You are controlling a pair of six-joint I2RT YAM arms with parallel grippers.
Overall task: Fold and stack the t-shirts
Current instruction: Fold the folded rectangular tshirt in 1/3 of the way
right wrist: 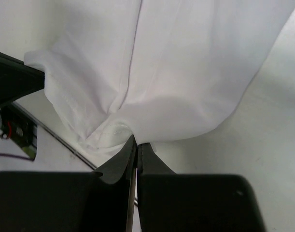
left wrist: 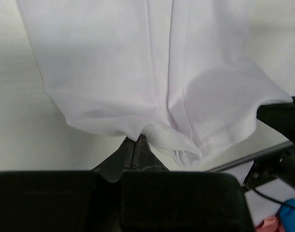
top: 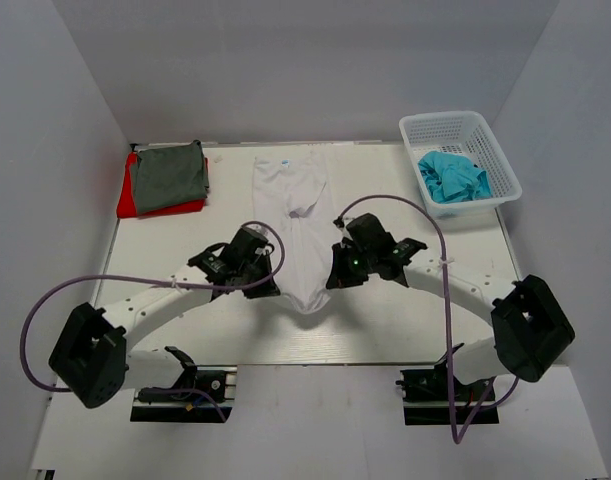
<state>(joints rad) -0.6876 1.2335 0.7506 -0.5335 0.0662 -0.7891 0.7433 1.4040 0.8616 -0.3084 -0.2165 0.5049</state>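
The white t-shirt (top: 300, 215) lies folded in a long narrow strip down the table's middle, its blue neck label (top: 284, 162) at the far end. My left gripper (top: 268, 290) is shut on the shirt's near hem at its left side (left wrist: 137, 137). My right gripper (top: 332, 283) is shut on the near hem at its right side (right wrist: 136, 140). The hem is lifted and sags between them (top: 307, 300). The dark grey t-shirt (top: 169, 175) lies folded on the red t-shirt (top: 131, 197) at the back left. The teal t-shirt (top: 451, 177) lies crumpled in the basket.
A white plastic mesh basket (top: 445, 128) stands at the back right corner. The arms' purple cables (top: 405, 205) loop over the table on both sides. Grey walls enclose the table at left, right and back.
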